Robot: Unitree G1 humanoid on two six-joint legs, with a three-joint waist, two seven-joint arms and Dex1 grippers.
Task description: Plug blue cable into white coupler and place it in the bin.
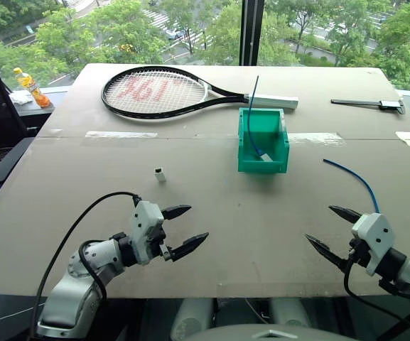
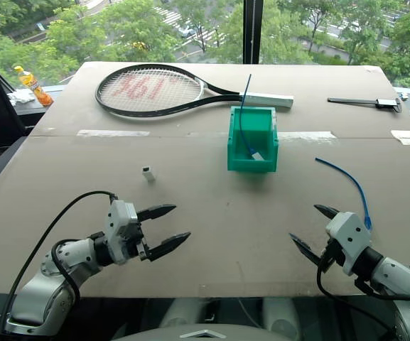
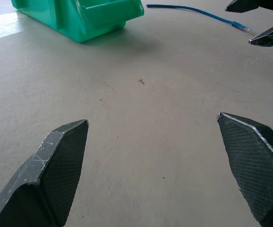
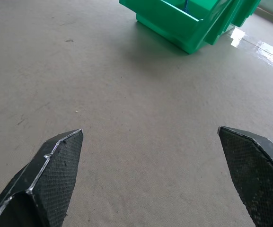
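Grey-beige matte tabletop (image 1: 212,213) with a taped seam across the middle. Left gripper (image 1: 185,229), two black pointed fingers, is spread wide and empty, hovering over the near-left part of the table. Right gripper (image 1: 335,229) is likewise spread wide, holding nothing, over the near-right part. In the left wrist view the left fingers (image 3: 56,165) frame bare table, and the right gripper's tips (image 3: 264,21) show across from them.

Thin bright-blue curved cable (image 1: 361,183) lies flat on the table just beyond the right gripper, not touching it; its plug end (image 3: 239,25) lies close to the right fingertips. Tiny white rectangular plastic coupler (image 1: 160,175) stands on the table left of centre, beyond the left gripper, well apart from the curved cable; not plugged.

Small green plastic rectangular bin (image 1: 263,142) sits mid-table, between coupler and cable but farther back. A stiff straight blue cable (image 1: 251,114) sticks up out of it, with a white end piece (image 1: 266,158) lying inside.

Black-framed tennis racket with a white grip (image 1: 169,91) lies at the far side behind the bin. Dark flat tool (image 1: 368,104) far right. Orange drink bottle (image 1: 31,87) off the far-left edge.
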